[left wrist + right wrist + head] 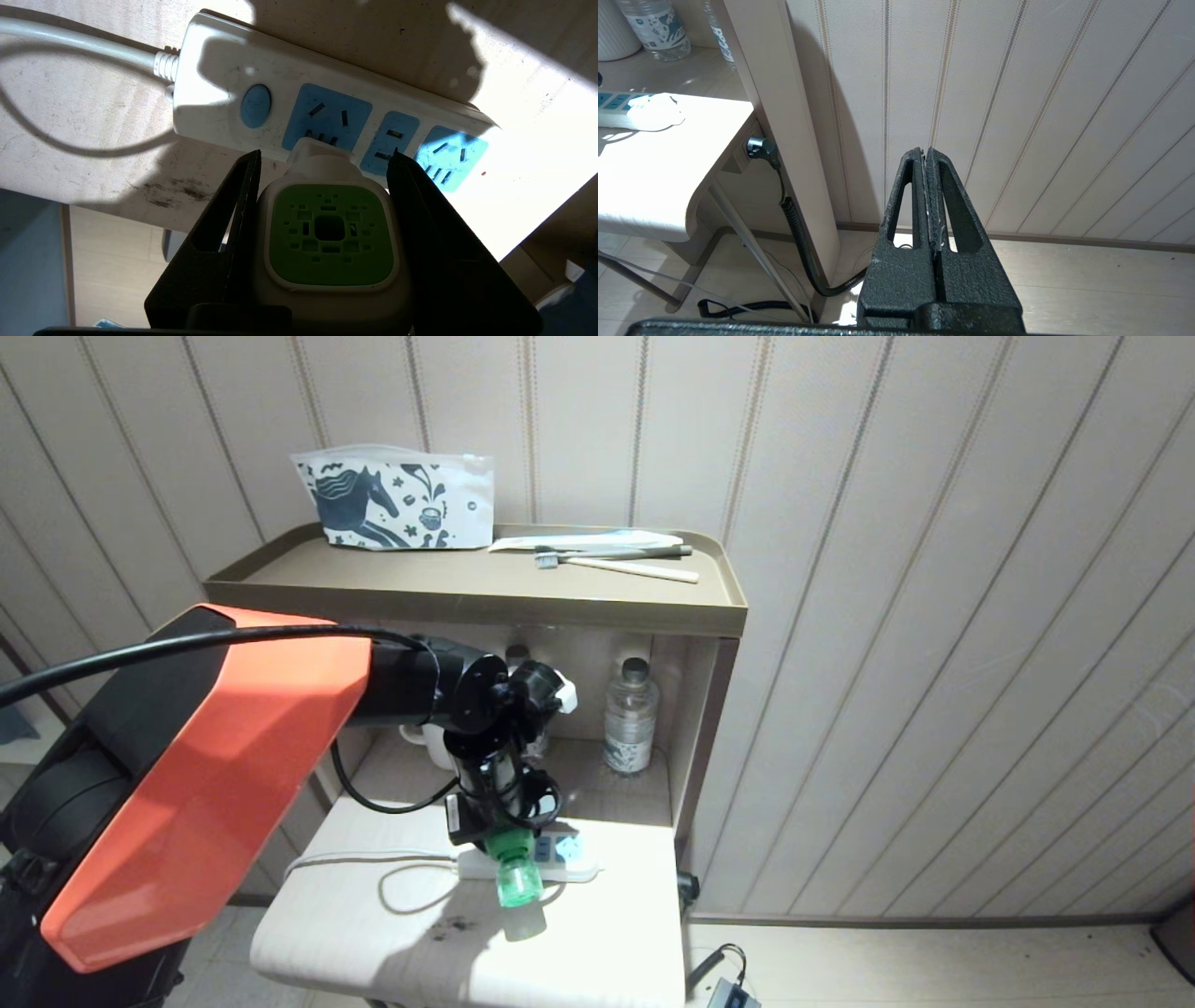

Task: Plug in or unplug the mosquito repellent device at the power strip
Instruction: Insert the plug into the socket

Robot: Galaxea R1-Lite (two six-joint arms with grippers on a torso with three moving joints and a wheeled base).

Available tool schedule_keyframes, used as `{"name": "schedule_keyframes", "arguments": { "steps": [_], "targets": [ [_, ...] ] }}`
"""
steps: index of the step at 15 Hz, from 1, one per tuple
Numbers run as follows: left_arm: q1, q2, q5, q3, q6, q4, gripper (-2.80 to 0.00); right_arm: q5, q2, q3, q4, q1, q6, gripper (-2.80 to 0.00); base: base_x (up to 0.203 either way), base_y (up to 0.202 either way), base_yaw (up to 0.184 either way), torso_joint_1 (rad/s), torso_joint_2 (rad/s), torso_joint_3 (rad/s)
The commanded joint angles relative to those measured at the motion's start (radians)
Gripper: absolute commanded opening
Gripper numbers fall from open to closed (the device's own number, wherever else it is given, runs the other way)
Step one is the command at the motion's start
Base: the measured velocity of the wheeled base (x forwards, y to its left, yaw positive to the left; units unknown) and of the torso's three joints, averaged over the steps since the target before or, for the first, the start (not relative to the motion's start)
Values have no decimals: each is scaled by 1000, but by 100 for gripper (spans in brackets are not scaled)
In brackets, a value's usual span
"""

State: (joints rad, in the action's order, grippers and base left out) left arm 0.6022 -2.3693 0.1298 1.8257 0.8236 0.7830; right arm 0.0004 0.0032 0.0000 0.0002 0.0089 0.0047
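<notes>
My left gripper reaches down over the small table and is shut on the mosquito repellent device, both black fingers pressing its white sides. The device's green grille faces the wrist camera. Its translucent green bottle points toward the table's front. Its white plug end sits at the lower edge of the first blue socket of the white power strip; the prongs are hidden, so I cannot tell whether they are in. My right gripper hangs parked, shut and empty, beside the table facing the wall.
The strip's white cord loops across the pale table. In the niche behind stand a clear water bottle and a white cup. The brown shelf above holds a printed pouch and toothbrushes. A black cable runs down the cabinet side.
</notes>
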Motion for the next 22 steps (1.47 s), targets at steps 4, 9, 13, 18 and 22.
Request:
{"name": "schedule_keyframes", "arguments": {
  "steps": [4,9,13,18,22],
  "targets": [
    [-1,-37,5,18,4,5,-280,1,0,0,0,0,0,-280,0,0,0,0,0,0],
    [-1,-51,37,19,8,5,-280,1,0,0,0,0,0,-280,0,0,0,0,0,0],
    [-1,-60,48,24,8,4,-280,1,0,0,0,0,0,-280,0,0,0,0,0,0],
    [9,-28,47,12,11,4,0,1,0,0,1,0,0,-280,0,0,0,0,0,0],
    [13,41,47,-4,7,4,0,1,0,0,0,0,1,-280,0,0,0,0,0,0]
  ]
}}
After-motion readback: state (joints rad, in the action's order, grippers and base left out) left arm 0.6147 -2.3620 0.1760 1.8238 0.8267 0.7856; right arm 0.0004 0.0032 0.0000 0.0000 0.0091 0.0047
